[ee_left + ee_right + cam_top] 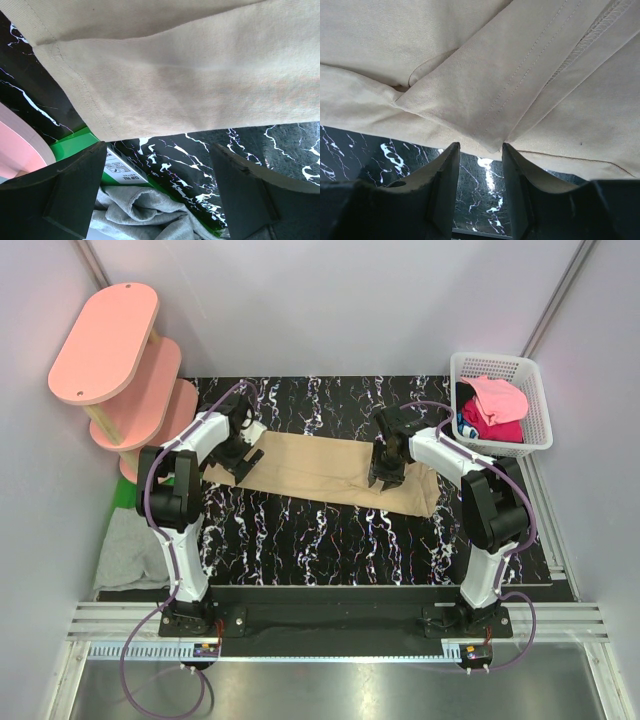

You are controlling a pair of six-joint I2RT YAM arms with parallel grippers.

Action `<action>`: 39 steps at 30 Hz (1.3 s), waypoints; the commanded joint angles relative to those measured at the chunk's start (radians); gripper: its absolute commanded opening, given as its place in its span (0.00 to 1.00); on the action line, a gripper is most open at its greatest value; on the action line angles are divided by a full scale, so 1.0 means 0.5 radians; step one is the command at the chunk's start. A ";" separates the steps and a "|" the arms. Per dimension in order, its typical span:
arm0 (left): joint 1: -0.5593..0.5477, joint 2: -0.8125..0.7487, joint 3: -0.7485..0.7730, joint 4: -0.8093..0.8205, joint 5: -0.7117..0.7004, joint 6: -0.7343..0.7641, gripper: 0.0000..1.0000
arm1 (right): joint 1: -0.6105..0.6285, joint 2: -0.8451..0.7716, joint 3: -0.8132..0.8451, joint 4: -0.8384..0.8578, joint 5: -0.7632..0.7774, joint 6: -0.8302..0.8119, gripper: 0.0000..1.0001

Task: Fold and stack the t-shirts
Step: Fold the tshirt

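T-shirt (pixel 320 472) in tan, flat across counter (pixel 300 540) as long folded band. Left claw (pixel 238 455) over its left end — fingers spread wide, nothing between. Right claw (pixel 385 478) over right part, at folded edge — gap narrow, no cloth gripped.

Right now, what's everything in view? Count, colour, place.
tan t-shirt: 1, tan, folded into a strip across the table middle
grey shirt: 1, grey, crumpled past the table's left edge
green item: 1, green, partly under the grey shirt; kind unclear
pink t-shirt: 1, pink, on top in the basket
magenta t-shirt: 1, magenta, below the pink one
basket: 1, white, far right
oval shelves: 3 tiers, pink, far left
table: 1, black marbled, centre
left gripper: 1, black, open, at the shirt's left end
right gripper: 1, black, open, over its right part
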 commanded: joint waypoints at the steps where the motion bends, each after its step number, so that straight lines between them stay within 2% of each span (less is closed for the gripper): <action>1: 0.006 -0.085 -0.006 0.039 0.022 0.026 0.89 | -0.017 0.006 0.018 0.007 0.036 -0.030 0.47; 12: 0.030 -0.097 -0.021 0.048 0.029 0.041 0.89 | -0.059 -0.037 -0.092 0.032 0.057 -0.057 0.47; 13: 0.033 -0.091 -0.021 0.048 0.035 0.038 0.89 | -0.066 -0.031 -0.089 0.035 0.051 -0.051 0.46; 18: 0.033 -0.094 -0.039 0.057 0.038 0.029 0.89 | -0.066 0.021 -0.003 0.038 -0.004 -0.027 0.22; 25: 0.036 -0.100 -0.058 0.070 0.032 0.035 0.89 | -0.066 0.030 0.061 0.038 -0.025 -0.018 0.13; 27: 0.036 -0.097 -0.052 0.067 0.035 0.035 0.89 | -0.066 0.033 0.067 0.038 -0.041 -0.015 0.08; 28: 0.036 -0.097 -0.055 0.067 0.032 0.038 0.89 | -0.066 0.036 0.076 0.038 -0.041 -0.011 0.00; 33: 0.039 -0.094 -0.046 0.070 0.029 0.044 0.89 | -0.066 0.049 0.144 0.035 -0.047 -0.008 0.00; 39: 0.039 -0.097 -0.049 0.067 0.026 0.047 0.89 | -0.069 0.171 0.401 0.010 -0.062 -0.002 0.00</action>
